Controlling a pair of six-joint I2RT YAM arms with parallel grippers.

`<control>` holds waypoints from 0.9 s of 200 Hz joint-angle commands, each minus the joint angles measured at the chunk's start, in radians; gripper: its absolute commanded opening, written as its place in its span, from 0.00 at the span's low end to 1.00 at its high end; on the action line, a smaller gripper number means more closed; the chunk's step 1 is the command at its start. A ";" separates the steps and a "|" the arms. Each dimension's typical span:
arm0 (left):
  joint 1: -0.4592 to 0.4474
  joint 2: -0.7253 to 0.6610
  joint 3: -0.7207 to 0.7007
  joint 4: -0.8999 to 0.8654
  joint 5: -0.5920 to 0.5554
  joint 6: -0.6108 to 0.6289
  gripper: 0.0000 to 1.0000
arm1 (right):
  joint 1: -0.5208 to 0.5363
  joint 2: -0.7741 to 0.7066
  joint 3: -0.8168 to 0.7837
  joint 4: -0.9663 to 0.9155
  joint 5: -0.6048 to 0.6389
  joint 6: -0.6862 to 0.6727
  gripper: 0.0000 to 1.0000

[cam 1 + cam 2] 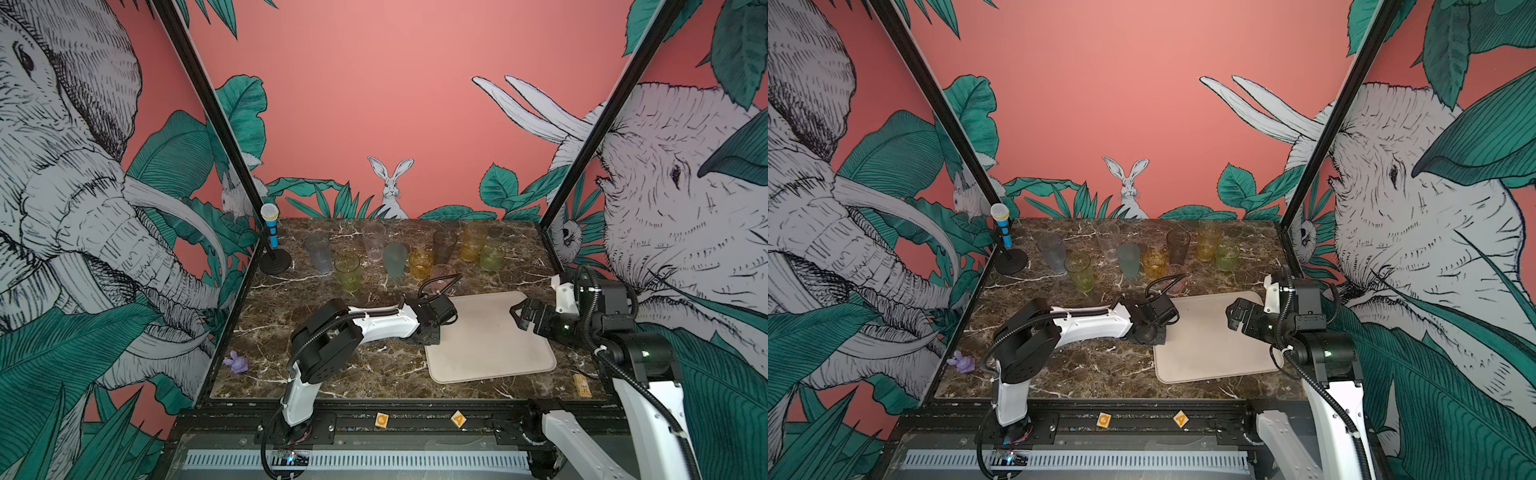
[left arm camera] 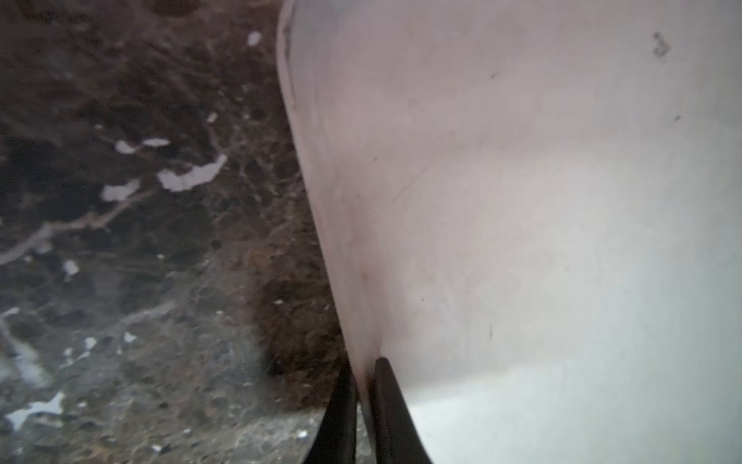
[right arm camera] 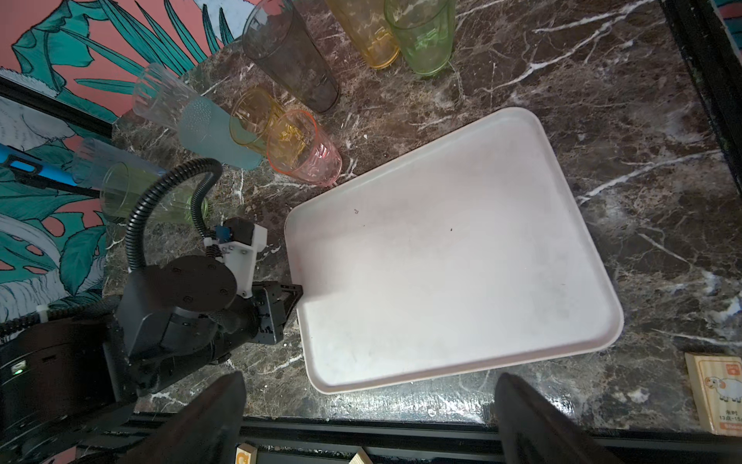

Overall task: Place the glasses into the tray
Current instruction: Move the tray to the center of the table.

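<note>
Nearest the lens in the left wrist view, shows the left hand pinched shut on the thin rim of the tray, with one dark finger inside the rim and one outside. Locates the tray flat on the marble counter, front right, bare of any tumbler. Locates all nine glasses upright on the counter behind it, with the pink tumbler just beside the tray's far corner. Shows the right hand with jaws spread wide, holding nothing, hanging over the tray's right edge. Suggests three hazards: a pull or turn of the tray could swing that far corner into the pink tumbler and tip it against its neighbours; a lift by one edge could let the shallow rim slip from so narrow a pinch; the cable loop at the left wrist, close to the pink tumbler, could brush it. Reads, on the wooden card at the counter's front right corner, a sheep drawing and small print with 13 and 15, the rest too small. Reads A on one lettered block on the front rail; leaves the other block between C and O.
</note>
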 commanded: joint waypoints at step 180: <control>0.259 -0.271 -0.319 -0.100 -0.014 0.256 0.03 | 0.004 0.051 -0.046 0.099 -0.056 0.009 0.99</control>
